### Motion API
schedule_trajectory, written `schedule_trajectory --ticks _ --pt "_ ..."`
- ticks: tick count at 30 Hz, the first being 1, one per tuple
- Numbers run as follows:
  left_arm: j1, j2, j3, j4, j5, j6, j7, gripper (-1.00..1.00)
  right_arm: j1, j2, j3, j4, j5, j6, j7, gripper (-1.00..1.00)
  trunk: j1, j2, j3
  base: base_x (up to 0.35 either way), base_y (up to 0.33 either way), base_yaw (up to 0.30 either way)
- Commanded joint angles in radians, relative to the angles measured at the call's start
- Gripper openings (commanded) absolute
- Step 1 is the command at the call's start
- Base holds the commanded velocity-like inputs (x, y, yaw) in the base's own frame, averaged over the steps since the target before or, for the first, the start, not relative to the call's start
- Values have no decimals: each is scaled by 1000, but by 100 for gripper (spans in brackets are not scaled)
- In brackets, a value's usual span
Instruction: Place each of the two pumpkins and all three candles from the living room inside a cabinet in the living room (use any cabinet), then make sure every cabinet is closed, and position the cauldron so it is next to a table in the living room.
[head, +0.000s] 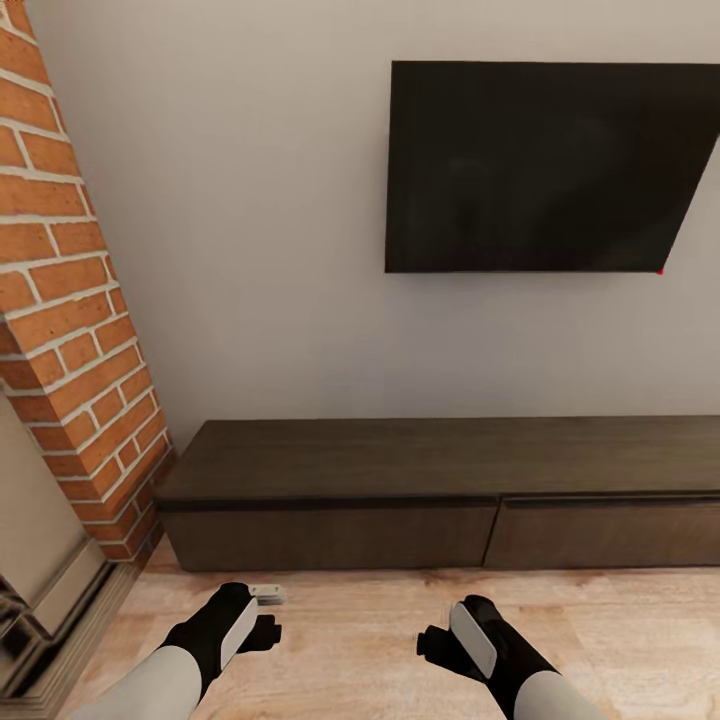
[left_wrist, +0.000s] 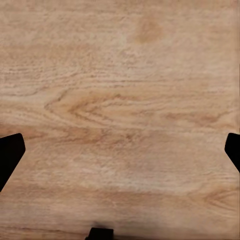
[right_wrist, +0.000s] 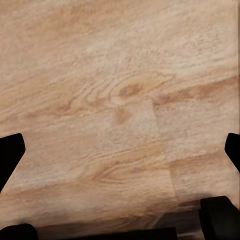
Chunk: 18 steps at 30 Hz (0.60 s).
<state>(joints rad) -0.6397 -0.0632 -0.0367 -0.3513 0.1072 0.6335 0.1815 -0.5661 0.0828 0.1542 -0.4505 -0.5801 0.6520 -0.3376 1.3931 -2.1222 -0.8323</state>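
1. A long, low, dark brown cabinet (head: 440, 490) is being seen against the pale wall (head: 260, 250), straight ahead of the robot, with both of its visible drawer fronts lying flush and shut.
2. A strip of open wooden floor (head: 360, 610) is being left between the cabinet's front edge and the two arms, with room to move across most of its width.
3. That room is being narrowed on the robot's left by a red brick column (head: 70, 300) and the stepped grey base (head: 50, 610) at its foot; the cabinet's left end is standing just beside the brick.
4. A dark, blank screen (head: 540, 165) is being carried on the wall above the cabinet, well apart from its bare top.
5. The left gripper (head: 262, 632) is being held low over the floor, near a small pale thing (head: 268, 593) on the boards that is too small to be identified.
6. The right gripper (head: 432, 642) is being held at a like height over bare boards.
7. In the left wrist view, dark fingers (left_wrist: 10, 155) are being seen at both side edges, spread wide with only wood grain between them.
8. In the right wrist view, the fingers (right_wrist: 10, 152) are likewise being seen wide apart, gripping nothing.
9. No readable writing or brand mark is being shown on any surface.
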Motion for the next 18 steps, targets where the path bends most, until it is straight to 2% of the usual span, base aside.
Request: schedule_trajectory --ticks 1,11,18 --pt "0 -1 0 0 0 0 0 100 0 -1 0 2 0 -6 0 100 -4 7 3 0 0 0" --pt "0 -5 5 0 1 -1 2 100 0 -8 0 12 2 -85 -2 100 -42 77 31 0 0 0" --pt "0 -8 6 0 2 -2 3 100 0 -59 -1 41 -8 -115 0 100 -69 126 53 0 0 0"
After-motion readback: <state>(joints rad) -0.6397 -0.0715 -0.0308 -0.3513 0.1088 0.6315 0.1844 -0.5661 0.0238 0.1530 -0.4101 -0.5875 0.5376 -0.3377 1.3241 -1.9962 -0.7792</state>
